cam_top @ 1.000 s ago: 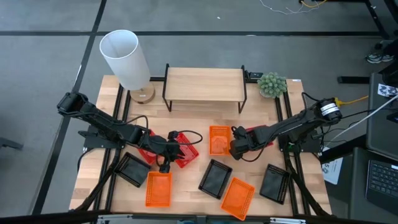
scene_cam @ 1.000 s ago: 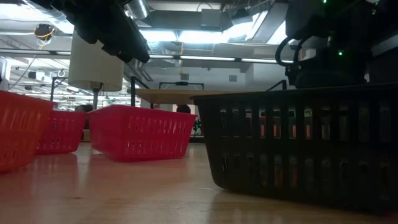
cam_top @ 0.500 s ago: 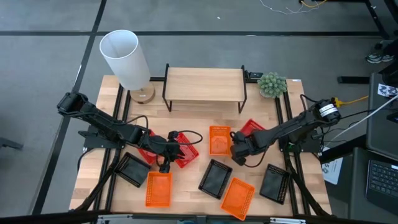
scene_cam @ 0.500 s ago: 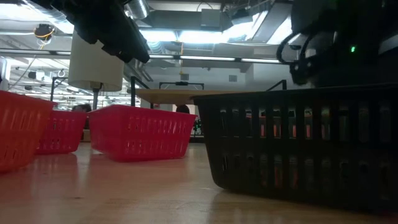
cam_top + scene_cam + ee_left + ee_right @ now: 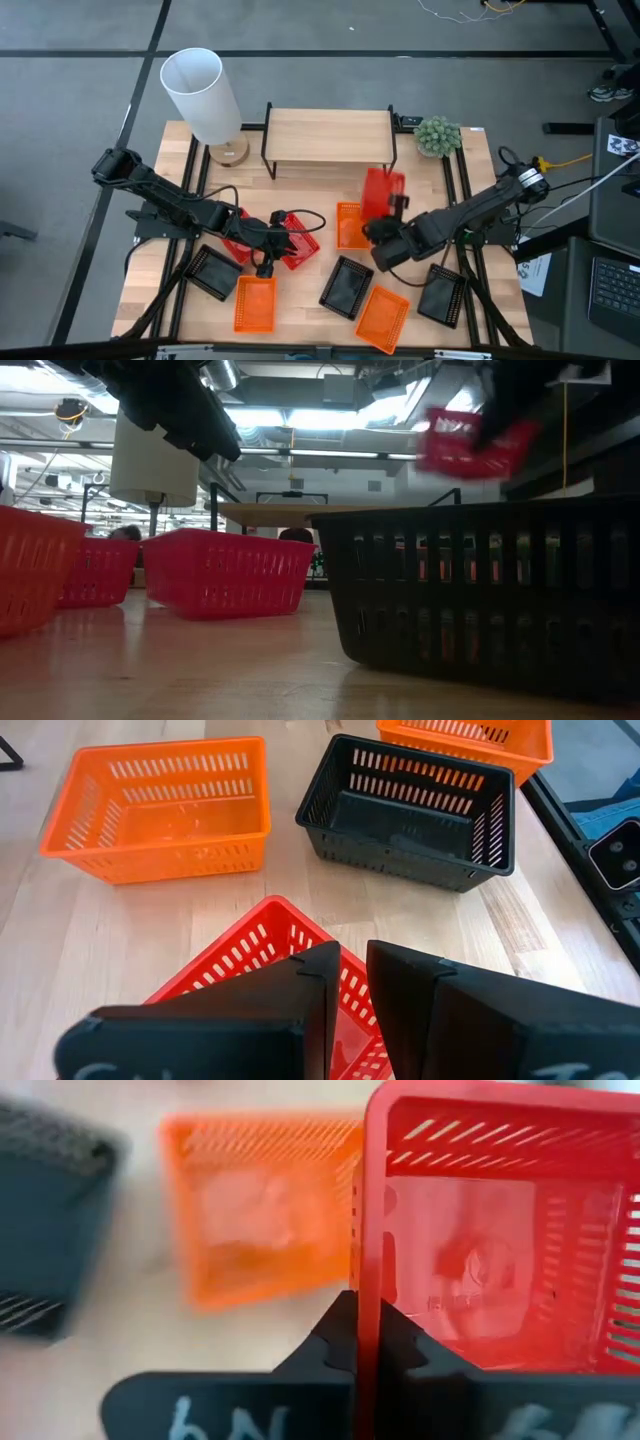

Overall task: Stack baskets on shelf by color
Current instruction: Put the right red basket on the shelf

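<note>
Above table, right gripper (image 5: 383,232) lifts empty red basket (image 5: 382,194).

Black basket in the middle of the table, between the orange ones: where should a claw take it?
By a long rim wall of the black basket, from straight above. It sits upright and open-topped, so one finger drops inside and one outside the thin mesh wall.
</note>
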You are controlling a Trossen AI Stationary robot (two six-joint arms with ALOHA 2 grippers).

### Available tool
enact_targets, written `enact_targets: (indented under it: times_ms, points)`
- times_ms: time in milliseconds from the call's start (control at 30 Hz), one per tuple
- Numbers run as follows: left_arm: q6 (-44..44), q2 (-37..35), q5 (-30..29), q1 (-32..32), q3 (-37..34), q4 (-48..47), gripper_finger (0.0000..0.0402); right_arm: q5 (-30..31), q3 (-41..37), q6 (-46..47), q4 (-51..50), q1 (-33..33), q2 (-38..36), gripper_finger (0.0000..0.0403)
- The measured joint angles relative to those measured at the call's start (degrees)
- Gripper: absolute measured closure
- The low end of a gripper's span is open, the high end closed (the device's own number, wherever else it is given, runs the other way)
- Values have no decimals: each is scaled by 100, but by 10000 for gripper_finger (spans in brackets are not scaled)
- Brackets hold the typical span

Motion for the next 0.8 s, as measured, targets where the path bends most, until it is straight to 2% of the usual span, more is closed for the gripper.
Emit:
enact_targets:
  times_ms: [133,233,333,467,600,700,800]
  points:
    - [1,0,-2,-2,0,0,355,1160,526,-862,-345,-371,0,402]
    - [1,0,-2,0,-2,0,355,1417,1008,-1276,-889,-952,-4,403]
    - [1,0,-2,0,-2,0,355,1352,1400,-1736,-1182,-1750,-120,403]
    - [54,0,-3,-1,-2,0,355,479,1689,-2585,-914,-3038,-328,403]
    - [236,0,-7,0,-4,0,355,-1115,1671,-3639,-268,-4219,-367,403]
    - [338,0,-12,0,-4,1,355,-2250,1420,-4454,232,-4797,-357,403]
    - [338,0,-13,0,-4,2,355,-2908,1155,-5029,471,-5105,-304,403]
